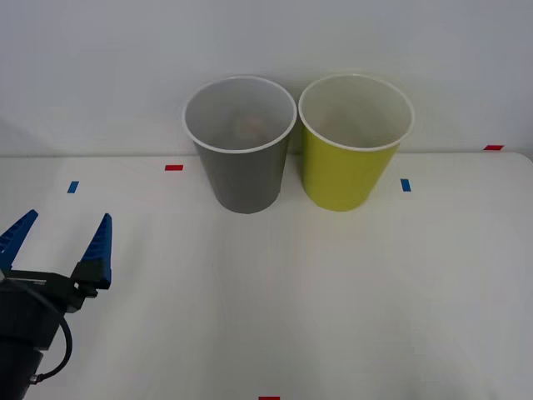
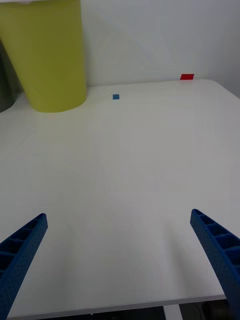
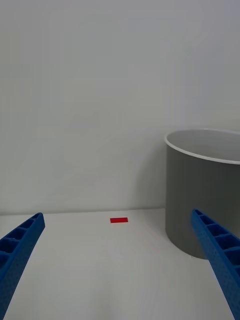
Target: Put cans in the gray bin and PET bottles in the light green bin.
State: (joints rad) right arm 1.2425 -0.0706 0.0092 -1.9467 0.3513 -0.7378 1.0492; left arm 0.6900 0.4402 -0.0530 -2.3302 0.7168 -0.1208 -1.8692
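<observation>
The gray bin point(image 1: 243, 162) stands upright at the back of the white table, with the light green bin point(image 1: 350, 158) touching or almost touching its right side. A faint reddish patch point(image 1: 248, 125) shows inside the gray bin; I cannot tell whether it is a can. PET bottles are out of view. My left gripper point(image 1: 65, 229) hovers open and empty at the front left, well short of the gray bin point(image 3: 205, 200). My right gripper point(image 2: 120, 260) is open and empty over bare table near the front edge, with the light green bin point(image 2: 50, 55) far ahead of it.
Small red point(image 1: 173, 167) and blue point(image 1: 405, 184) tape marks dot the table point(image 1: 333, 292). A white wall rises right behind the bins. The table's right edge point(image 2: 230, 95) lies near a red mark point(image 2: 186, 77).
</observation>
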